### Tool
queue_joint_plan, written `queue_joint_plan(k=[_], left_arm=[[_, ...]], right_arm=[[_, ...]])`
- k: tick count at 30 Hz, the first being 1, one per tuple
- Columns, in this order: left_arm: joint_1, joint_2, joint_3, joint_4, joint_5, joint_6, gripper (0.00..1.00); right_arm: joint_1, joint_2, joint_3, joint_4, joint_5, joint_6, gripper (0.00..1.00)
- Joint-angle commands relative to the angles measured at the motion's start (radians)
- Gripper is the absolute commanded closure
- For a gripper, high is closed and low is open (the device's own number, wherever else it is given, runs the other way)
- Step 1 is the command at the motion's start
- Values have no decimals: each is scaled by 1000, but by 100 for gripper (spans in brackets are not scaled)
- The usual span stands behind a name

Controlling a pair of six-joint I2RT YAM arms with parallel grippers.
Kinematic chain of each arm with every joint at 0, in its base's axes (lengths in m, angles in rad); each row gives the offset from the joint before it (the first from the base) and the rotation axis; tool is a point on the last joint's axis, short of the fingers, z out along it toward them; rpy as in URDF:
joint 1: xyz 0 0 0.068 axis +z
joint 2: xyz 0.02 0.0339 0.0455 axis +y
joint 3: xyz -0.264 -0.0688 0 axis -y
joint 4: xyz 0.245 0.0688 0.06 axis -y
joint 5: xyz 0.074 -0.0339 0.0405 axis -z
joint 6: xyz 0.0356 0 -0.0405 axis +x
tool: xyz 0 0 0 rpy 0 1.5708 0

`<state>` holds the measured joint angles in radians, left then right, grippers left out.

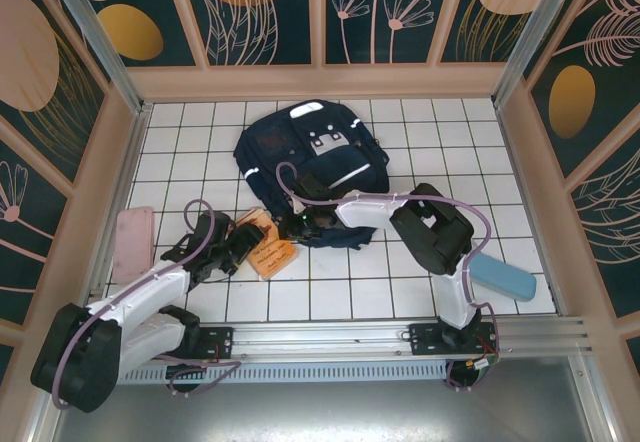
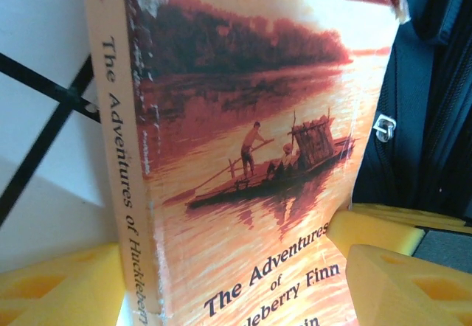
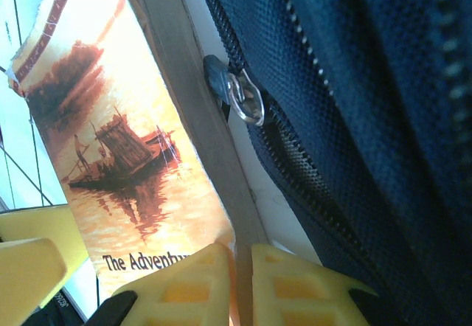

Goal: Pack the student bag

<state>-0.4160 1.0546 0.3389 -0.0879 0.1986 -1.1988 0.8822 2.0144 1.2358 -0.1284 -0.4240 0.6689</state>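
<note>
The white tiled table is closed in on the left, right and far sides by dark panels painted with flowers and leaves. The student bag, a navy-blue backpack, lies flat in the far middle of the table. Its white and grey patches are turned up. The right arm reaches from its base at the near right toward the left. Its forearm lies across the near part of the bag and covers that edge. The left arm comes from the near left corner. A paperback, "The Adventures of Huckleberry Finn", with an orange river picture on the cover, lies just beside the near left edge of the bag, between the two grippers. The left gripper stands wide, one yellow finger at the spine side and one at the other side of the book. I cannot tell if the fingers press it. The right gripper is narrow, its yellow fingers almost together at the book's page edge, with a thin orange strip of the cover in the slit between them. A pink flat item lies at the far left of the table and a light-blue oblong case at the near right, both well apart from the bag. A small metal zipper pull of the bag rests right against the book's page edge.
</note>
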Motion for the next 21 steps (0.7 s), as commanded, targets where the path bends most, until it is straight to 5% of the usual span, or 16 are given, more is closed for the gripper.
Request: queue_joint_plan(k=[1,9,21], left_arm=[[-6,24,-6,104,63,-1,24],[-5,-22,-5,188,128,10,32],[-5,-20,81,-37,-11,73,81]], right_arm=[[-23,66,-53,-98,114,13,88],[-23,62,-50,-88,90,8,87],[-20,11,-46,-93,77,-15,66]])
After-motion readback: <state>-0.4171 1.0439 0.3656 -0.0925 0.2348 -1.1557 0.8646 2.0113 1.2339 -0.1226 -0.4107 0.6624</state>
